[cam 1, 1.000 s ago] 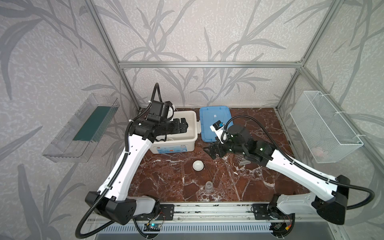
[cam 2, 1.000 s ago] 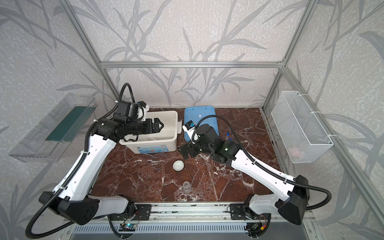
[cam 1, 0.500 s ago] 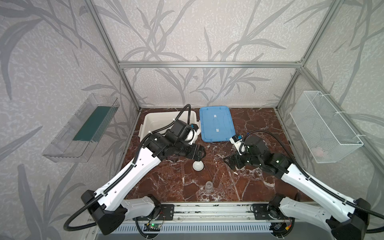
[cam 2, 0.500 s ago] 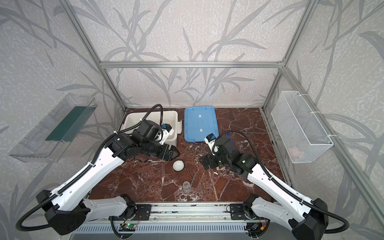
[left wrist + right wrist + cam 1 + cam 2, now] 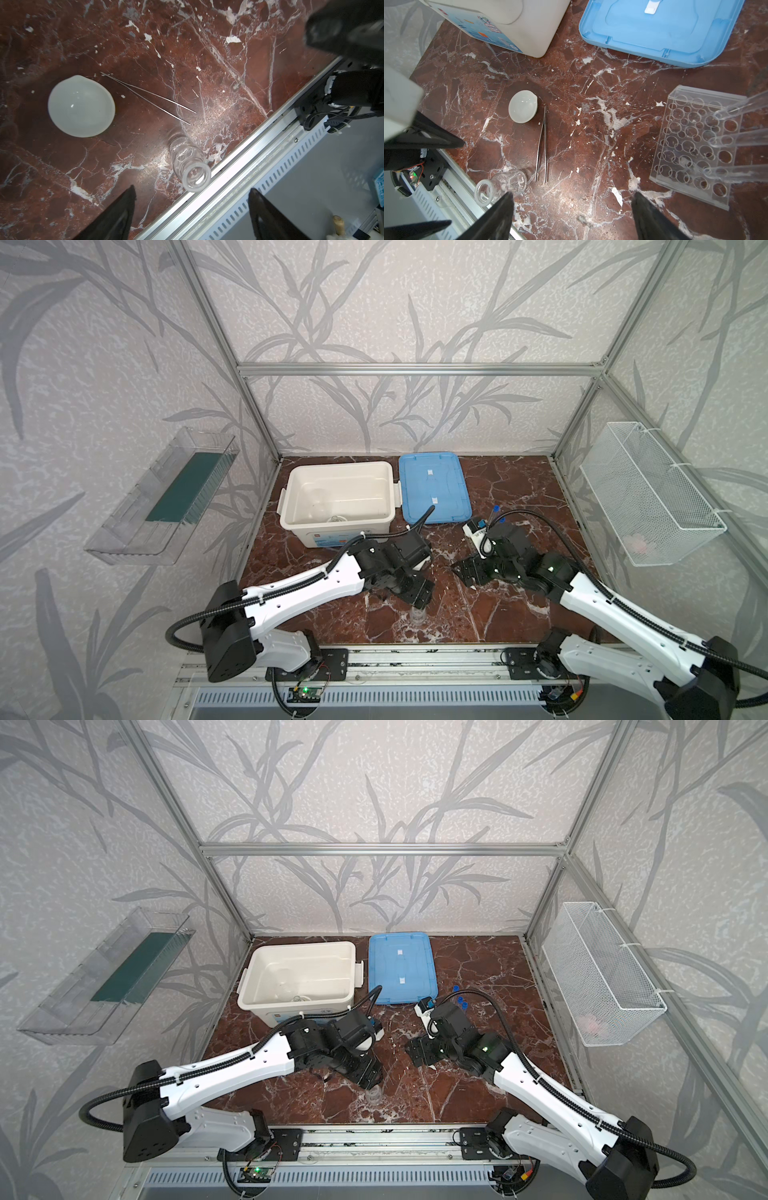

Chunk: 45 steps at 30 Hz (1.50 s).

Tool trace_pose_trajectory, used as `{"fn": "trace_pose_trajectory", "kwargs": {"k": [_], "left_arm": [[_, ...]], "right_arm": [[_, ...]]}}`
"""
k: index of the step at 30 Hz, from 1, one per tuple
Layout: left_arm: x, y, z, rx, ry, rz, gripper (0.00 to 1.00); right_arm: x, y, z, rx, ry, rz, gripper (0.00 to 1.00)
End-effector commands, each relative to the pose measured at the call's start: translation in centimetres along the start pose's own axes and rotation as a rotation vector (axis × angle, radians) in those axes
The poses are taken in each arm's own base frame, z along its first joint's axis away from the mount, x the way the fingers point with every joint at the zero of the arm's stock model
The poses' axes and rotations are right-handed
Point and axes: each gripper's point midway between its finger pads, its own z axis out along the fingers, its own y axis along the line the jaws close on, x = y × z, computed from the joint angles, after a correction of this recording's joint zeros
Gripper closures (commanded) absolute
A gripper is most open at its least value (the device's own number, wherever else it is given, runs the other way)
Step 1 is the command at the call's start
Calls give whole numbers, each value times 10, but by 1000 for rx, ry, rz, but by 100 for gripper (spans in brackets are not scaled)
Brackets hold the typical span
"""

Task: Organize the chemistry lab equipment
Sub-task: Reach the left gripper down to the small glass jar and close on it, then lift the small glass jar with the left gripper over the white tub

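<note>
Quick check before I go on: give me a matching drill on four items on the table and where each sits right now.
Things:
1. flask
2. blue lid
3. tube rack
4. tweezers

Places:
a. holds the test tubes
b. lies next to the white dish
c. lies flat beside the open white box
d. sits right by the front rail

Pairs: 1-d, 2-c, 3-a, 4-b
</note>
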Motion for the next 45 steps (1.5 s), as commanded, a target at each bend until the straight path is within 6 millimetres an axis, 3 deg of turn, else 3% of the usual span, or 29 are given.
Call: {"fn": "trace_pose_trajectory", "kwargs": {"k": [1, 7, 20, 28, 36, 40, 45], "left_arm": [[-2, 1, 18, -53, -25, -17, 14], [14, 1, 42, -120, 34, -3, 14], [36, 13, 71, -259, 106, -17, 25], [37, 18, 78, -302, 105, -42, 31], [35, 19, 86, -303, 88, -55, 30], [37, 21, 87, -313, 98, -59, 42], [35, 20, 84, -313, 93, -63, 44]], "right_arm": [[6, -10, -2, 40, -10, 27, 13], [9, -13, -3, 53, -12, 30, 13], [8, -17, 1, 76, -15, 28, 13], [9, -19, 1, 84, -13, 25, 13], [8, -19, 0, 84, -15, 23, 13], [7, -18, 0, 85, -12, 20, 13], [5, -17, -1, 83, -17, 19, 13]]}}
